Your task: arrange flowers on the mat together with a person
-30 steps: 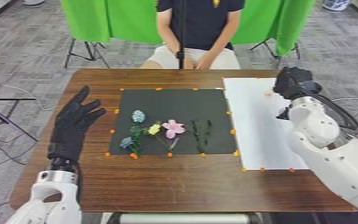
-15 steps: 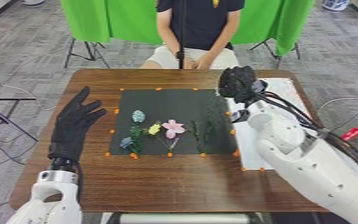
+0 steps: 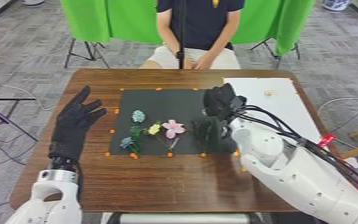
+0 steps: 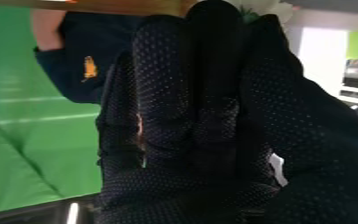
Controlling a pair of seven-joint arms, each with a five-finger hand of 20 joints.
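Note:
My right hand (image 3: 220, 102) is over the upper right edge of the dark mat (image 3: 171, 97). In the right wrist view, the thumb and fingertips of my right hand (image 4: 193, 110) come together at a white flower (image 4: 269, 7) with some green, pinched at the tips. On the mat lie two blue flowers (image 3: 138, 116), one above the other, a yellow flower (image 3: 154, 129) and a pink flower (image 3: 174, 128) with thin stems. Green stems (image 3: 202, 134) lie right of the pink one, partly shaded. My left hand (image 3: 75, 119) stands open left of the mat, fingers straight.
A white sheet (image 3: 286, 107) lies right of the dark mat, with a small pale item (image 3: 269, 93) on it. Small orange pieces (image 3: 169, 155) line the mats' edges. The brown wooden table (image 3: 171, 185) extends around them. My right forearm crosses the white sheet's lower part.
My right hand has moved left from the white sheet to the dark mat's right edge, uncovering the small pale item. My left hand and the flowers on the mat have stayed still.

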